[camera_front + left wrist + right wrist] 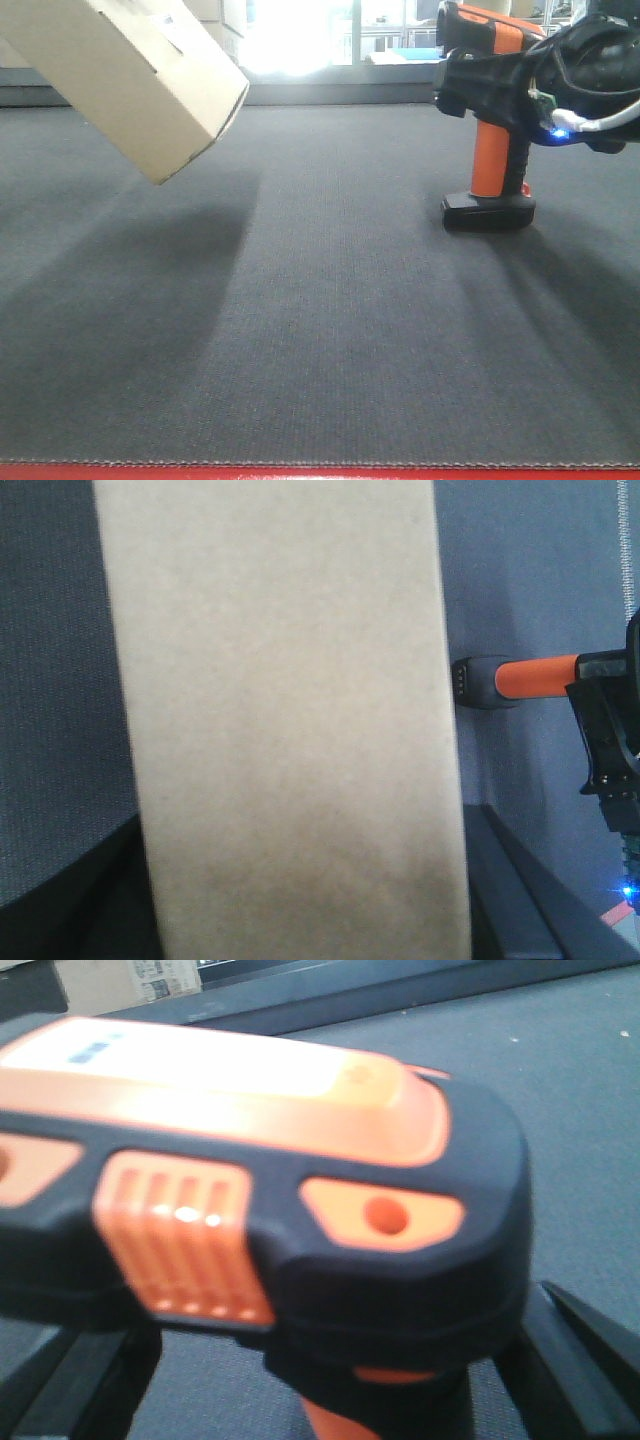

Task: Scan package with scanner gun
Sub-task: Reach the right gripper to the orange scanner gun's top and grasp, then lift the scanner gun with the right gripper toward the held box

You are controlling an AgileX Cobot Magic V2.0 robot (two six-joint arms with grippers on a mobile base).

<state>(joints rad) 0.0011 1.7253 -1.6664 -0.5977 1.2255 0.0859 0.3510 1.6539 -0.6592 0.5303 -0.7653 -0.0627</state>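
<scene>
Front: package (pixel 130 80) tilted, aloft upper left; scanner gun (pixel 492 160) upright on worktop (pixel 330 330), right hand (pixel 530 85) open around its head. Left wrist: left hand's dark fingers (pixel 70 905) flank and grip the frame-filling package. Right wrist: 2 fingers (pixel 90 1380) flank the scanner head.

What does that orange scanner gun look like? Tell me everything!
The scanner gun is orange and black plastic: orange handle, flat black base, chunky head with orange ribbed patches. It stands upright on the dark grey mat. The right pincer flanks its head; it is open.
</scene>
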